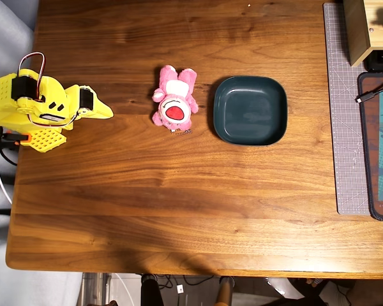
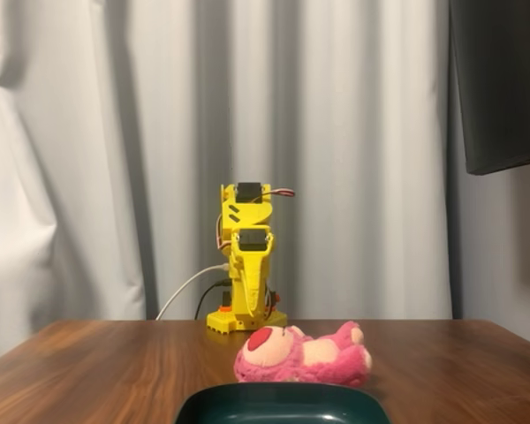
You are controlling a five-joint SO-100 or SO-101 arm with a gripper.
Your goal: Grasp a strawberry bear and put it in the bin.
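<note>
The strawberry bear [image 1: 173, 99] is a small fuzzy pink plush lying on its back on the wooden table, its white-and-red patch facing up. In the fixed view it [image 2: 302, 355] lies just behind the bin. The bin [image 1: 249, 109] is a dark teal rounded-square dish, empty, just right of the bear in the overhead view; only its rim [image 2: 283, 405] shows at the bottom of the fixed view. My yellow gripper [image 1: 107, 113] is folded back at the table's left edge, well left of the bear, shut and empty. It also shows in the fixed view [image 2: 247, 296].
A grey cutting mat [image 1: 345, 108] runs along the table's right side, with a wooden box [image 1: 364, 29], a dark printed mat [image 1: 378, 146] and a black cable [image 1: 370, 95] on it. A white curtain [image 2: 115, 132] hangs behind the arm.
</note>
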